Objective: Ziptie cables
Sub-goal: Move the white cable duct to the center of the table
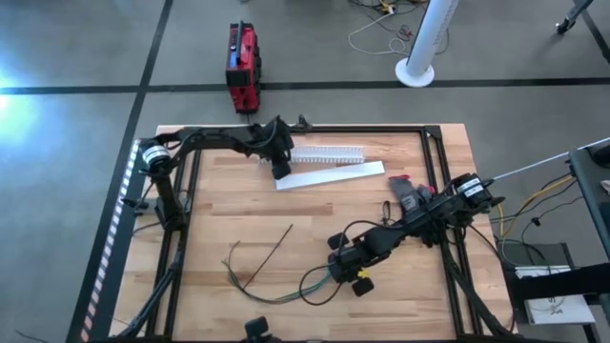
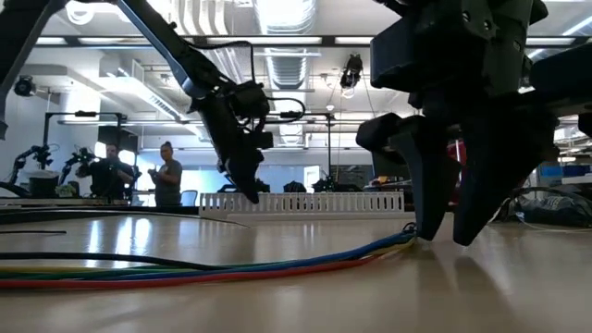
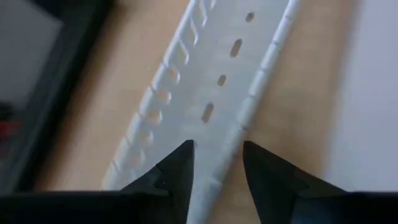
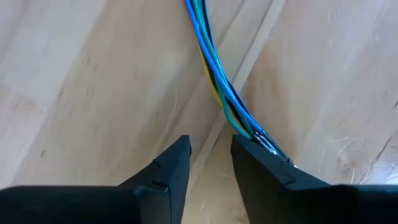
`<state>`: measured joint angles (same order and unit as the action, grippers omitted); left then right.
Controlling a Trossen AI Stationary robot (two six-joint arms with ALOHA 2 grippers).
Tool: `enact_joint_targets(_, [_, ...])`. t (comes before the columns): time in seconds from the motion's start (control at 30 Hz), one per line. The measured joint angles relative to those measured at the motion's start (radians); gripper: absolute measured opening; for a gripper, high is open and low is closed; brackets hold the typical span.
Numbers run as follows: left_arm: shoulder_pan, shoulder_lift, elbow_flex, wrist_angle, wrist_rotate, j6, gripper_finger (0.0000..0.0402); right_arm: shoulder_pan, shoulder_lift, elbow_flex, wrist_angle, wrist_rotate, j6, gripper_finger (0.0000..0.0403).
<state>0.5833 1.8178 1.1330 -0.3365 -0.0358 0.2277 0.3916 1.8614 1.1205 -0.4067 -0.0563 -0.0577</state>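
The right end effector [image 4: 210, 163] stands tips-down on the bench [image 1: 315, 219], fingers slightly spread, right at the end of the cables [image 4: 217, 81], which touch one finger but aren't pinched. The coloured bundle trails away across the wood. At the far side the left end effector [image 3: 216, 167] hovers, fingers parted, over the white slotted cable duct [image 3: 217, 93], beside a flat white cover strip [image 1: 334, 175]

Grey floor [image 1: 76, 57], red case [image 1: 242, 67], perhaps a white fan base [image 1: 416, 72].
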Motion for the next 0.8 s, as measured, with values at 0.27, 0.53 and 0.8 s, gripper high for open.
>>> enact_joint_targets(0.27, [-0.013, 0.047, 0.018, -0.089, 0.061, 0.099, 0.0051, 0.002, 0.000, 0.004, 0.000, -0.004, 0.060, 0.0086])
enact_joint_targets(0.53, [-0.069, 0.032, 0.020, -0.319, 0.051, 0.028, 0.0002, 0.010, 0.000, 0.004, 0.001, 0.005, 0.068, 0.0030])
enact_joint_targets(0.8, [-0.151, -0.124, 0.015, -0.386, -0.004, -0.113, 0.0000, 0.036, 0.000, 0.004, 0.001, 0.015, 0.072, 0.0007])
